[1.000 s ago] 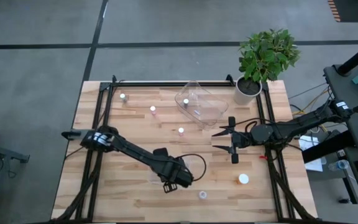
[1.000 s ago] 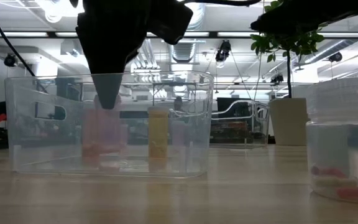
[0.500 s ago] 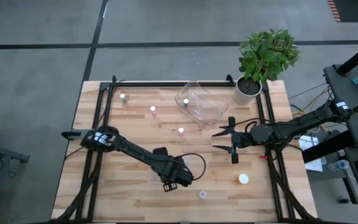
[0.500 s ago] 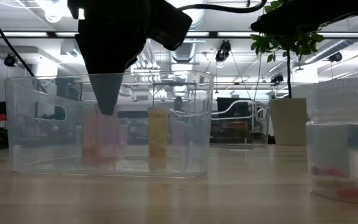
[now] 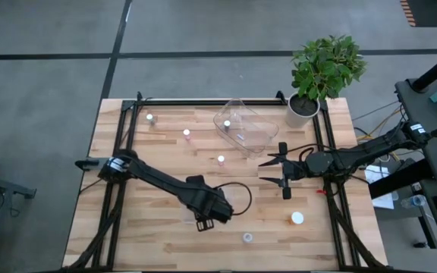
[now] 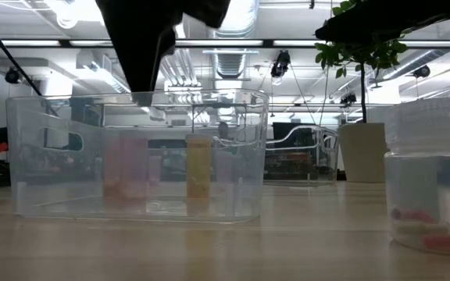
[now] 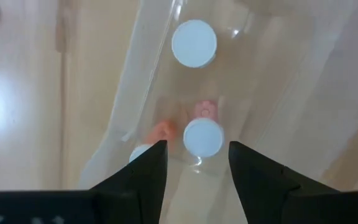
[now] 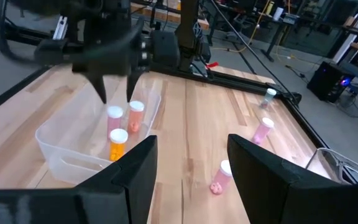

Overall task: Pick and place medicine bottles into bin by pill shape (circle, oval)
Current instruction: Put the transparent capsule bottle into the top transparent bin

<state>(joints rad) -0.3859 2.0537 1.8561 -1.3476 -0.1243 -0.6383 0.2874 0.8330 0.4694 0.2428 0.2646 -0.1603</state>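
The left gripper hangs over the near clear bin, its jaws apart and holding nothing, fingertips pointing down just above the bin's open top. Inside that bin stand three bottles: an orange one and two pinkish ones with white caps, close together. From the left wrist view, white caps show straight below between the dark fingers, with a pink patch beside one of them.

Over on the right side of the bench, the right gripper hovers with jaws spread wide, nothing in them, just below the second clear bin, which sits tilted near the potted plant.

Loose medicine bottles are scattered across the wood: one near the far left corner, one further along, one in the middle between the two bins, one near the front edge, and a larger one with an orange body to the front right. In the low view, a clear bottle stands close by, pinkish oval pills lying at its bottom.
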